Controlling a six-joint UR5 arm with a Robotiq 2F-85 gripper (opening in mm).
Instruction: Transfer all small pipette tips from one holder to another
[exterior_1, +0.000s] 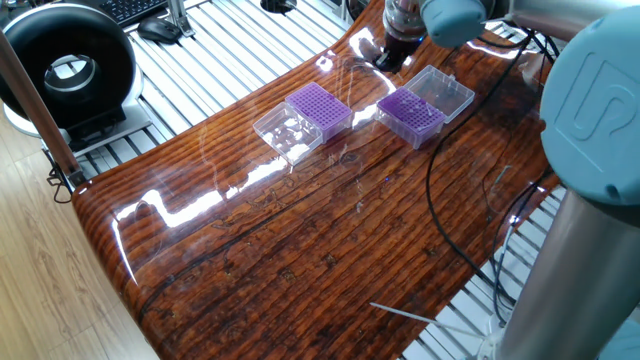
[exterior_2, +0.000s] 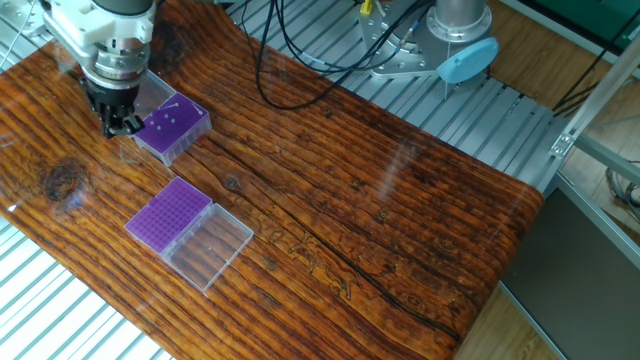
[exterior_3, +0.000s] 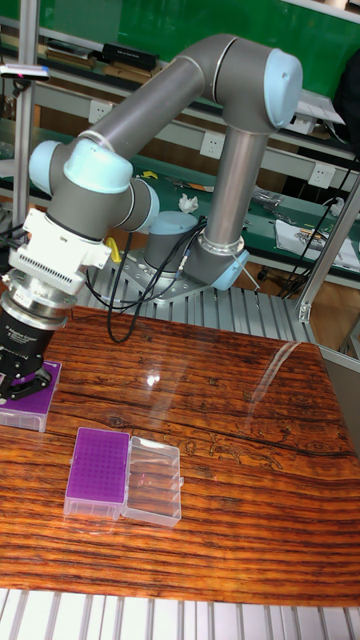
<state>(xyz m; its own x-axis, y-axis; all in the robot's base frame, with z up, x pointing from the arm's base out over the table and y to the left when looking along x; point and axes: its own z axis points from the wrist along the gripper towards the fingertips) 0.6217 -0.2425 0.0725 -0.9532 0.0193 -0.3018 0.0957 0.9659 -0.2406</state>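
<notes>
The gripper is shown pointing downward, raised above the wooden table. Its dark fingers are seen slightly spread; whether a tip is held between them cannot be told. Directly beside and just below the gripper lies a purple box in which only a few small pipette tips are visible as scattered pale dots, with its clear lid folded open on the far side. Farther from the gripper, well apart on the table, a second purple box is seen, its top covered by a dense dotted grid, and its clear lid is laid open alongside. Behind the gripper the grey arm rises to blue-capped joints, and black cables are draped over the table edge.
</notes>
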